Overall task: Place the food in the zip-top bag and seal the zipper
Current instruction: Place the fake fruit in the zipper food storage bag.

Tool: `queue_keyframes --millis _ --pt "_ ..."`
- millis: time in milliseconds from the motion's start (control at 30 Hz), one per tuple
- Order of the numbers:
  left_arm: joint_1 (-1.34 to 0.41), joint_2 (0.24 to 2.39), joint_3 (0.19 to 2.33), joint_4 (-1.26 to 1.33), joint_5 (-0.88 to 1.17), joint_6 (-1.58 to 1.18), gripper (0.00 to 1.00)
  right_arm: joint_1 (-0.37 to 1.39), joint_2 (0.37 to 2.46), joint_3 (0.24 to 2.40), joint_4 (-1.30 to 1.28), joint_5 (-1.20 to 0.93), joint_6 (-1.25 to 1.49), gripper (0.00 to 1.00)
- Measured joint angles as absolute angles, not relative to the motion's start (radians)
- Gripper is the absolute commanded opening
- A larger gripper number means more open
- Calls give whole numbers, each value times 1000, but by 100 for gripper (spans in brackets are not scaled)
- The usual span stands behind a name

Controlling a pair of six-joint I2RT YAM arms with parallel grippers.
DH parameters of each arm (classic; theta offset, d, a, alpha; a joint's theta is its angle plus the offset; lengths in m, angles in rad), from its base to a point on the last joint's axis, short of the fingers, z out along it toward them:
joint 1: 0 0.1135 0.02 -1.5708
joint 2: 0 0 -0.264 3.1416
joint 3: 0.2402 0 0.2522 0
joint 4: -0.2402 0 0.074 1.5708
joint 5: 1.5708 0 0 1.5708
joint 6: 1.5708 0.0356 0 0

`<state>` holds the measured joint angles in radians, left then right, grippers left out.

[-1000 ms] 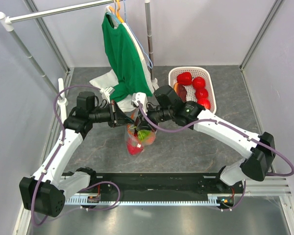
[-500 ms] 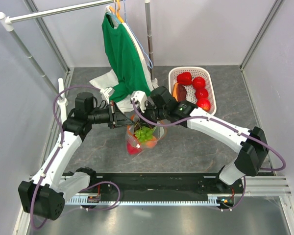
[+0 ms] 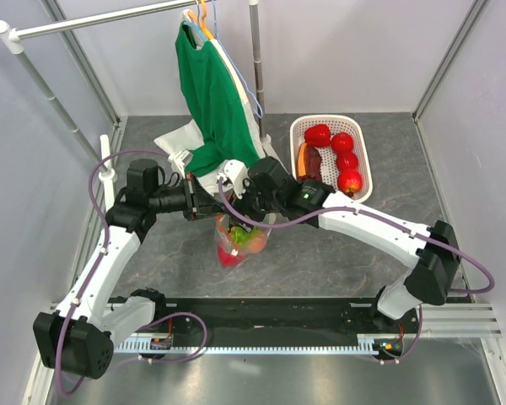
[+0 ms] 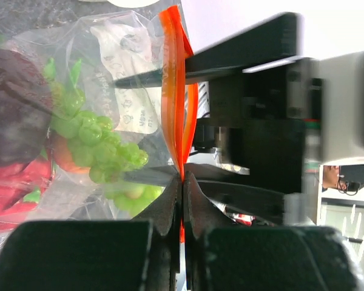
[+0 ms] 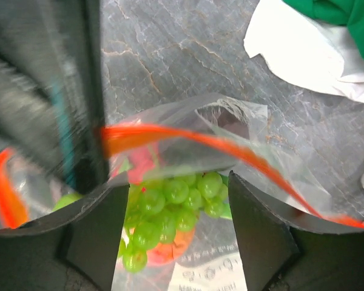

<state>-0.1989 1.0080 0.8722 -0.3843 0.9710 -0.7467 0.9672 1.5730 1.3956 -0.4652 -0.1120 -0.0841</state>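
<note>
Right gripper [image 3: 239, 206] is shifted left versus half a second ago and is brought close to left gripper [image 4: 182, 182]. Zipper [image 4: 177, 91] is pinched tight by left gripper; right jaws are held apart, reaching into the bag's open mouth. Zip-top bag [image 3: 236, 242] is hung between both grippers, with grapes [image 5: 176, 195] kept inside.

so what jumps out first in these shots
The clear zip-top bag held up at the centre, with a green grape bunch and red fruit inside. The left gripper pinches its orange zipper. Behind, a green shirt hangs beside a filled white basket.
</note>
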Motion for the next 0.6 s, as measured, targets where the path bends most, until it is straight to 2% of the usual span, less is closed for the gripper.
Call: queue_keyframes --millis 333,600 --pt "-181 1022 872 -387 971 -746 2 967 1478 1568 -614 -109 -154 76" --pt "-181 1026 872 -386 976 -746 2 913 1409 1554 -651 -114 -124 73"
